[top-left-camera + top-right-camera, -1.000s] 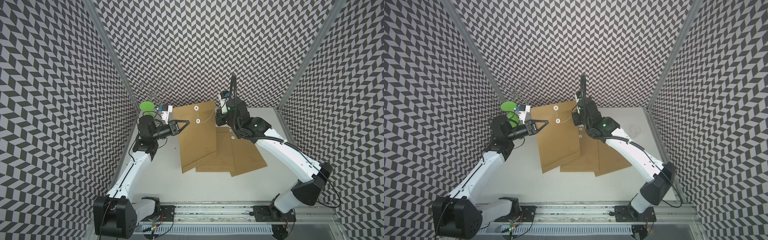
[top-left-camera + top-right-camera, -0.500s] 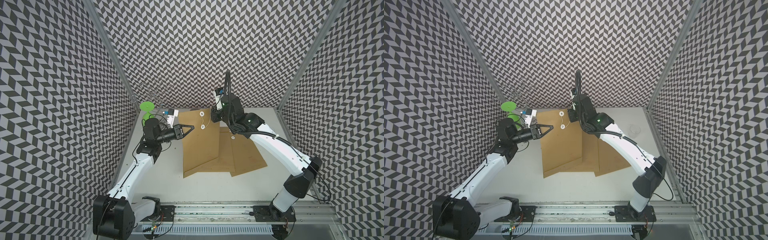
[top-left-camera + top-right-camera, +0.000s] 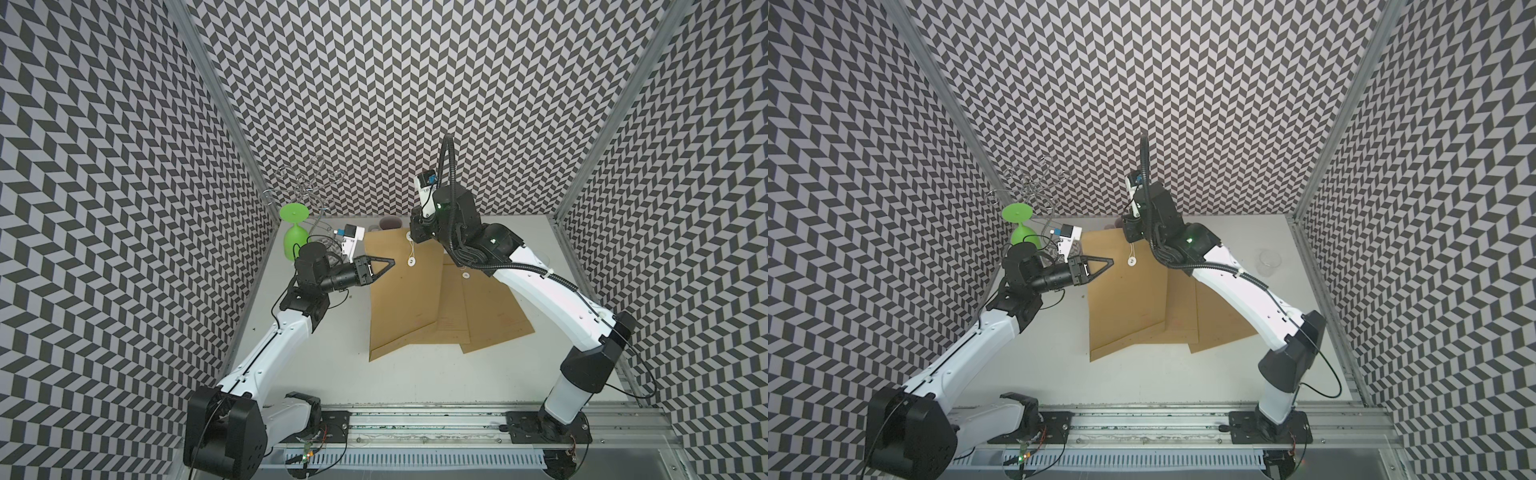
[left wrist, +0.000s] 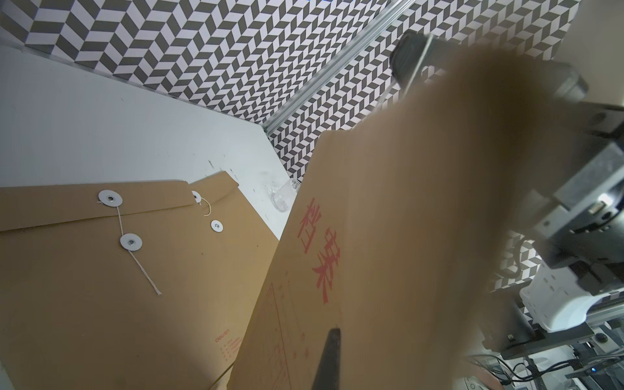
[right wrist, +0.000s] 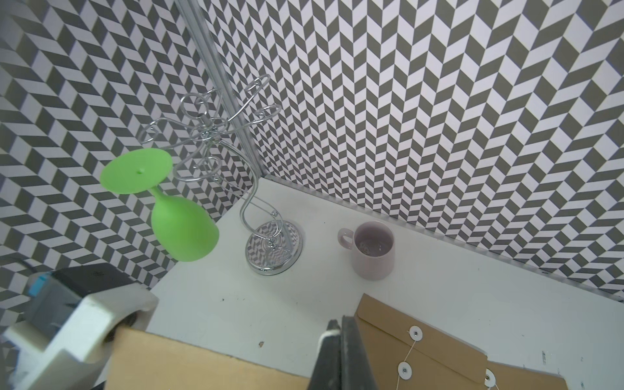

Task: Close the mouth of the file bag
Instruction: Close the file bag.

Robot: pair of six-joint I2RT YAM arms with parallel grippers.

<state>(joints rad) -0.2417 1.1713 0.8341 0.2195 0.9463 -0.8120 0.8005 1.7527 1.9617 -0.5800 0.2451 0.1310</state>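
Observation:
The file bag (image 3: pixel 403 299) is the top brown envelope of a fanned pile, its far end raised off the table. My left gripper (image 3: pixel 392 262) is shut on its left edge. In the left wrist view one finger (image 4: pixel 329 358) lies against the bag's underside (image 4: pixel 388 236), which carries red print. My right gripper (image 3: pixel 415 237) hangs over the bag's flap, shut on the white string (image 5: pixel 330 332). The string (image 3: pixel 1133 250) runs down to the lower round button (image 3: pixel 1131 261).
Two more brown envelopes (image 3: pixel 453 307) (image 3: pixel 494 316) lie under the bag. A green wine glass (image 3: pixel 295 232) hangs upside down on a wire rack (image 3: pixel 307 191) at the back left. A mauve mug (image 5: pixel 373 250) stands behind the bag. A clear glass (image 3: pixel 1268 262) stands at the right.
The right gripper has moved left along the back with the string. The left gripper has come rightward and nearer, and the bag's raised end has swung with them.

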